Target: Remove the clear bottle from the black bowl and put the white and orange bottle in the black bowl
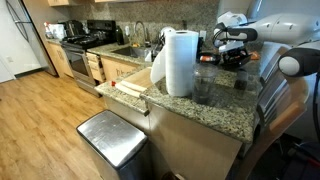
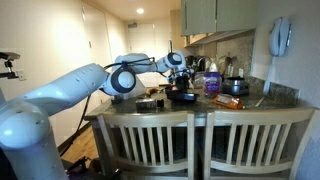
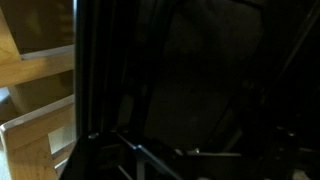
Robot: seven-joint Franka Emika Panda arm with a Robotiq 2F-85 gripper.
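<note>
The black bowl [image 2: 183, 96] sits on the granite counter and also shows as a dark shape in an exterior view [image 1: 236, 60]. My gripper [image 2: 178, 66] hangs just above the bowl, and it shows in both exterior views [image 1: 224, 47]. Its jaws are too dark and small to read. A small brownish-orange item [image 2: 149, 104] lies on the counter beside the bowl; I cannot tell whether it is the white and orange bottle. A clear container [image 1: 203, 86] stands next to the paper-towel roll. The wrist view is almost black and shows no jaws or bottle.
A tall paper-towel roll [image 1: 180, 62] stands on the counter. A purple container [image 2: 212, 82] and a pan [image 2: 235, 88] stand beyond the bowl. Wooden chairs [image 2: 215, 140] line the counter's near edge. A metal bin [image 1: 112, 138] stands on the floor.
</note>
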